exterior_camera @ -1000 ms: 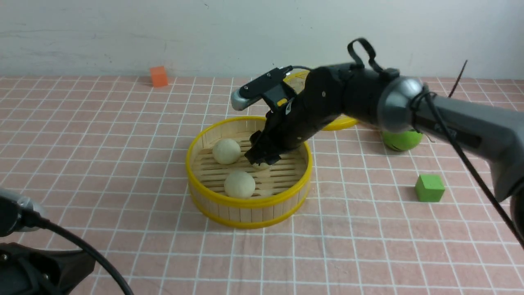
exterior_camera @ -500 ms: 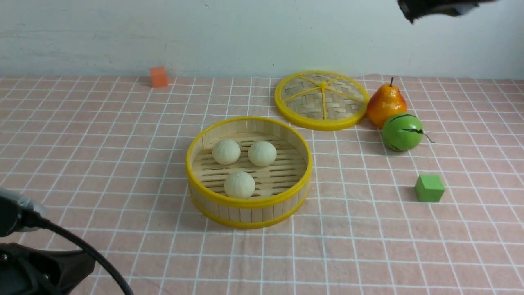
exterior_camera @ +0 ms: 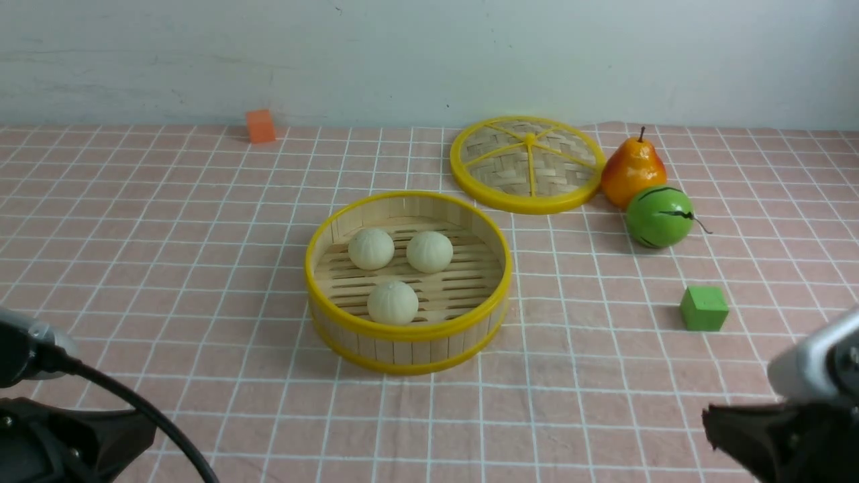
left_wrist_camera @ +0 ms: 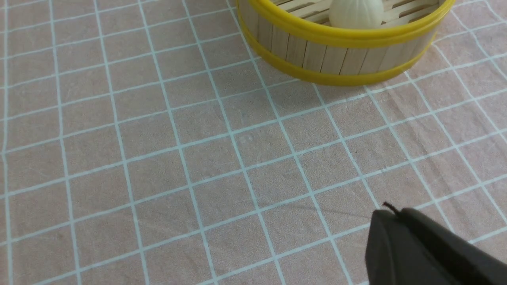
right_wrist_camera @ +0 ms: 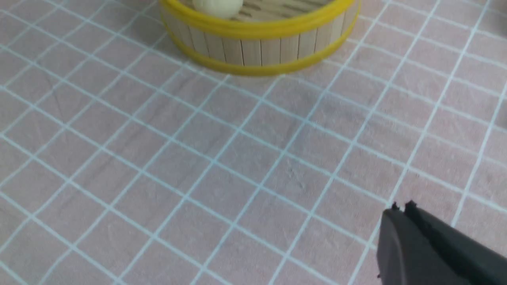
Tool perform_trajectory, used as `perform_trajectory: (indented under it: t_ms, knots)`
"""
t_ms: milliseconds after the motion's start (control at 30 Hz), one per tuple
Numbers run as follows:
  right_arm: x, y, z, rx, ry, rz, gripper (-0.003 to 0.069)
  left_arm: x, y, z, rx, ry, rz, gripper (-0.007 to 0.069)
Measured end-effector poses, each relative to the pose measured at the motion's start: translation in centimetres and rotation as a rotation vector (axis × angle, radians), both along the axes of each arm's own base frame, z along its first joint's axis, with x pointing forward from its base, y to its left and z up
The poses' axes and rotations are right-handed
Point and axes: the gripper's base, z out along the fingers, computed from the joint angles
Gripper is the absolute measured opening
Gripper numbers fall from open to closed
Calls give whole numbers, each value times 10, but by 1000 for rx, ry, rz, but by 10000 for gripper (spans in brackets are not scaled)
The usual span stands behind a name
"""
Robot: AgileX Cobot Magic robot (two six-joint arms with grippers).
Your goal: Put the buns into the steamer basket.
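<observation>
The steamer basket stands mid-table with three cream-white buns inside: one at the back left, one at the back right, one at the front. The left wrist view catches the basket wall and the front bun; the right wrist view shows the same wall and bun. My left gripper is shut and empty, low at the near left. Low at the near right, my right gripper is also shut and empty. Both are well short of the basket.
A flat woven yellow-rimmed lid lies behind the basket on the right. Beside it stand a pear and a green striped fruit. A green cube sits at the right and an orange cube at the far left.
My right arm let go of the third bun in the basket, lifted out of it, and came back to the near right corner with its jaws shut. The left arm has not moved.
</observation>
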Motion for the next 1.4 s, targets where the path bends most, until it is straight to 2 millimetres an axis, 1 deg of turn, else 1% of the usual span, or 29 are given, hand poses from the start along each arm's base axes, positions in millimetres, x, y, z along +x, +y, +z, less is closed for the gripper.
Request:
perform_trajectory:
  t_ms: [33, 67, 100, 133, 167, 300, 400, 467, 500, 567, 633, 700, 733, 800, 933, 1400]
  knots:
    - [-1, -1, -3, -3, 7, 0, -15, 0, 0, 0, 0, 0, 0, -11]
    - [-7, -5, -17, 19, 22, -20, -14, 0, 0, 0, 1, -1, 0, -10]
    - [-8, -5, -19, 20, 27, -22, -14, 0, 0, 0, 1, -1, 0, -9]
    - [-14, -9, -33, 21, 55, -38, -13, 0, 0, 0, 1, 0, 0, -7]
    - [-16, -11, -40, 13, 69, -47, -13, 0, 0, 0, 2, 0, 0, -6]
    - [-21, -20, -56, -8, 105, -85, -11, 0, 0, 0, 2, 1, 0, -1]
    - [-25, -27, -63, 21, 45, -125, -11, 0, 0, 0, 2, 1, 1, 0]
    - [-31, -36, -67, 69, -62, -171, -10, 0, 0, 0, 3, 1, 0, 1]
    - [-31, -37, -66, 79, -84, -181, -10, 0, 0, 0, 3, 1, 0, 1]
    - [-38, -46, -65, 114, -172, -235, -10, 0, 0, 0, 3, 1, 0, 1]
    - [-45, -57, -55, 138, -288, -305, -10, 0, 0, 0, 5, 3, 1, 4]
    - [-49, -60, -51, 144, -336, -331, -10, 0, 0, 0, 5, 4, 1, 5]
    - [-56, -66, -50, 135, -368, -377, -10, 0, 0, 0, 5, 4, 1, 8]
    - [-63, -70, -52, 119, -367, -416, -10, 0, 0, 0, 5, 4, 1, 10]
    - [-76, -74, -63, 84, -296, -473, -10, 0, 0, 0, 5, 4, 2, 15]
    - [-79, -74, -64, 94, -262, -489, 0, 0, 0, -1, 8, 8, 3, 24]
